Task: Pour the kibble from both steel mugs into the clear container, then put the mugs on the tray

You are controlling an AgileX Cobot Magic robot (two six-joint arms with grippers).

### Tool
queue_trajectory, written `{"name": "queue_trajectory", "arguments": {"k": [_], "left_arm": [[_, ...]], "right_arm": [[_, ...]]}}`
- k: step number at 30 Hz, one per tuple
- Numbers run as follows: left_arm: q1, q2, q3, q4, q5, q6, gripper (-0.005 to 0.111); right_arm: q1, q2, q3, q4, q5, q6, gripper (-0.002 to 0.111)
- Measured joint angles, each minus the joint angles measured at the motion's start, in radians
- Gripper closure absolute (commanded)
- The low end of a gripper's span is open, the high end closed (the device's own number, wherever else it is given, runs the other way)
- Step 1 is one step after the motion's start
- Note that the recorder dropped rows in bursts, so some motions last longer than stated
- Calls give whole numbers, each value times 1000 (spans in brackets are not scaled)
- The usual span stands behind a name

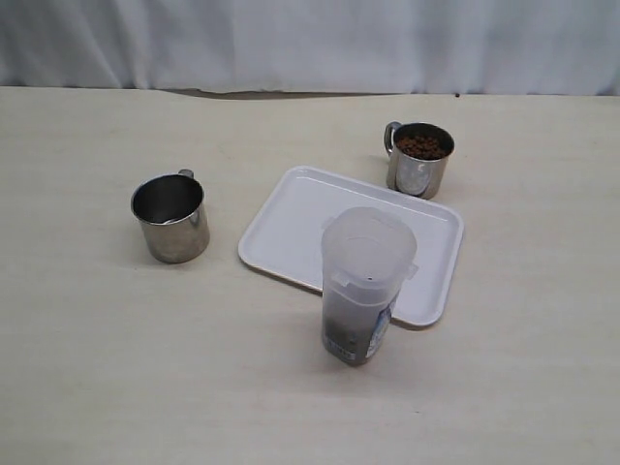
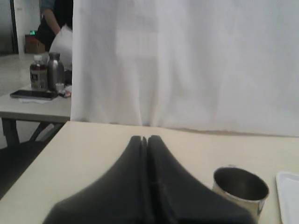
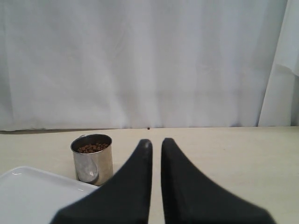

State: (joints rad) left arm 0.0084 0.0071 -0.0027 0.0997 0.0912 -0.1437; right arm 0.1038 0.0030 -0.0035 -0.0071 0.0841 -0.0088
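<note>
1 of 2 pours looks done: the left mug (image 1: 170, 218) seems empty, while the right mug (image 1: 418, 163), near the desk's (image 1: 97, 368) far edge, holds kibble (image 1: 422, 145). The clear container (image 1: 366, 286) stands at the tray's (image 1: 300, 218) near edge, and neither mug is on the tray. The left claw (image 2: 147, 140) and right claw (image 3: 156, 142) are closed and empty.

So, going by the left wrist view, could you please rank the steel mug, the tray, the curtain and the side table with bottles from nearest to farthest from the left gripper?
From the left gripper:
1. steel mug, close beside it.
2. tray, just past the mug.
3. curtain, hanging well behind both.
4. side table, beyond the curtain's edge.
</note>
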Motion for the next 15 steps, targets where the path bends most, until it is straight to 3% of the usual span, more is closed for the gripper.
{"name": "queue_trajectory", "arguments": {"k": [15], "left_arm": [[0,-2,0,-49,65,-11,107]], "right_arm": [[0,0,0,0,0,0,103]]}}
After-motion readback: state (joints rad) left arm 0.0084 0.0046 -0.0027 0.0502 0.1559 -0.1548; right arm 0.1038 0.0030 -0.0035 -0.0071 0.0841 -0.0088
